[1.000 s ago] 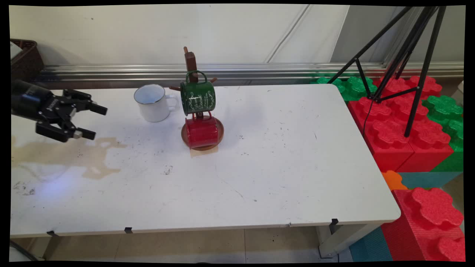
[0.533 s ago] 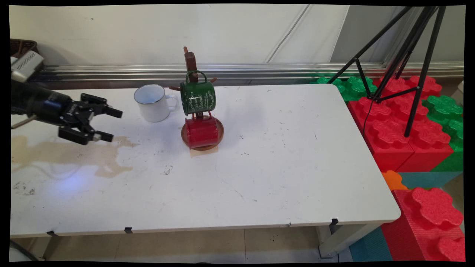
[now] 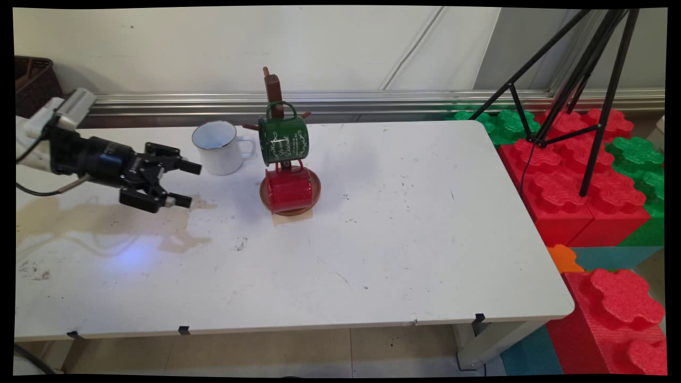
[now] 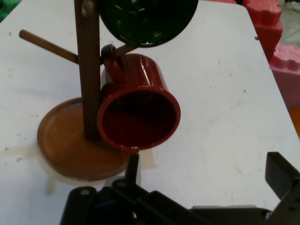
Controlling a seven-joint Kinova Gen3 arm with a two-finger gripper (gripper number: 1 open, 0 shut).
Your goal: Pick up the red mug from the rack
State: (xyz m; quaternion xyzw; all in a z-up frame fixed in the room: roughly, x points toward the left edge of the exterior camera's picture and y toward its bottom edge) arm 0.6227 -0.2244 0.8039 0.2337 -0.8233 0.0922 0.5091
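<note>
In the main view we see the gripper at the left of the frame, reaching toward the right, its two fingers spread apart with nothing between them. It hangs just above the white table, over the arm's brownish shadow, which spreads across the table's left part.

Nearest to it is the white mug, just to the upper right of the upper finger; the two look close but apart. The mug stands upright, its handle turned to the right.

Right of the mug stands the wooden mug tree on its round base. A green mug hangs from an upper peg, and a red mug hangs below it, low over the base. Both lie well to the right of the fingertips.

In the hand view we look straight at the red mug, its open mouth turned toward the camera, in the middle of the frame above the gripper's linkage. The green mug shows at the top edge, the tree's post to the left and the base at the lower left.

At the right of the main view, beyond the table, stand red and green foam blocks and a black tripod.
</note>
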